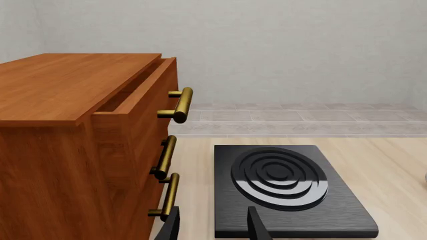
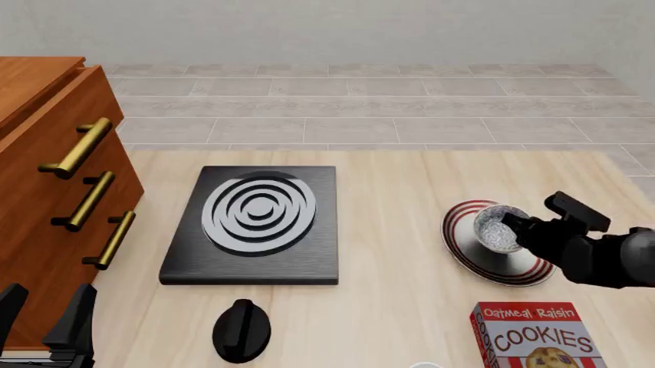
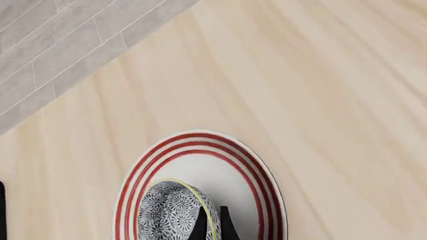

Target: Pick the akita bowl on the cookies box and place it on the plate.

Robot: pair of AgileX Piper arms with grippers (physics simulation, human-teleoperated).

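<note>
My right claw (image 2: 508,224) pinches the rim of the small round speckled black-and-white akita bowl (image 2: 495,228), one finger inside and one outside, and holds it over the round white plate with red rings (image 2: 468,244). The right wrist view puts the bowl over the plate's inner white field, a little off its centre. I cannot tell whether the bowl's foot already rests on the plate or hangs just above it. The red rectangular cookies box with the white label (image 2: 534,336) lies near the plate with nothing on top of it, so I judge that I am in the placing step, close to the end of the task.

The next move, as I read it, calls for settling the bowl flat on the plate, then spreading the fingers and lifting straight up so the rim is not dragged or tipped.

My left claw (image 2: 46,316) idles low beside the reddish-brown wooden cabinet (image 2: 41,199), its fingers spread and holding nothing.

Counting: one bowl, one plate, one cookies box, one flat black stove with grey spiral rings (image 2: 254,224), one black round knob (image 2: 242,330) lying on the pale wooden bench (image 2: 394,291), one cabinet carrying three brass handles (image 2: 77,148), and two claws.
</note>
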